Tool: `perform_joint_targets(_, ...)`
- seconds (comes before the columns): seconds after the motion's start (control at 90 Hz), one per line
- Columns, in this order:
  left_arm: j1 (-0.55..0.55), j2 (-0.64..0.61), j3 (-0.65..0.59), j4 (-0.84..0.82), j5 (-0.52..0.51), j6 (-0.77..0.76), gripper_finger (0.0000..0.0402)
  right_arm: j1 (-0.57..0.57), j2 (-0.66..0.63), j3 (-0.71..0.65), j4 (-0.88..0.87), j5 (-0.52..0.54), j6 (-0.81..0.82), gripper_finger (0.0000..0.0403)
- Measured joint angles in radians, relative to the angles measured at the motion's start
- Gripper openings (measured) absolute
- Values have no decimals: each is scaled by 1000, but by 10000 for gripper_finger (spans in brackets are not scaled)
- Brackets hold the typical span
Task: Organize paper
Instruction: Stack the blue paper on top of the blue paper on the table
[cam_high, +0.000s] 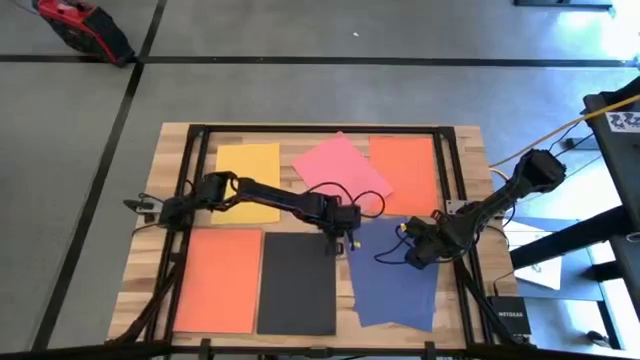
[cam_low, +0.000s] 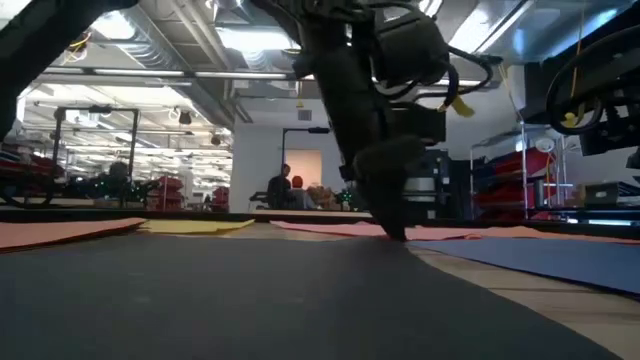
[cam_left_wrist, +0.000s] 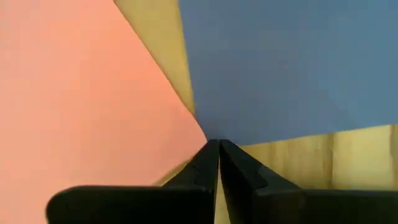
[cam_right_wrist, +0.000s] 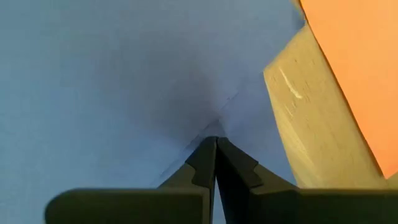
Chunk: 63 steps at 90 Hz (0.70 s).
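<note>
High view: my left gripper and right gripper, both pressed together, touch the blue paper.

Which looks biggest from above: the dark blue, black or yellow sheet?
1. Dark blue sheet and black sheet: look alike, no ranking.
2. Yellow sheet: looks smaller, but the left arm covers part and it lies farther up.

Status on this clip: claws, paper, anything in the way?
Left claw shut, tips at blue sheet corner. Right claw shut, pressing blue sheet. Pink sheet lies skewed, overlapping orange. Nothing blocking.
</note>
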Motion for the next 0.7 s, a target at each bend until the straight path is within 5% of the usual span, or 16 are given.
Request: perform_joint_targets(0.7, -13, -15, 0, 49, 18, 30, 0, 1, 3, 273, -250, 73, -85, 0)
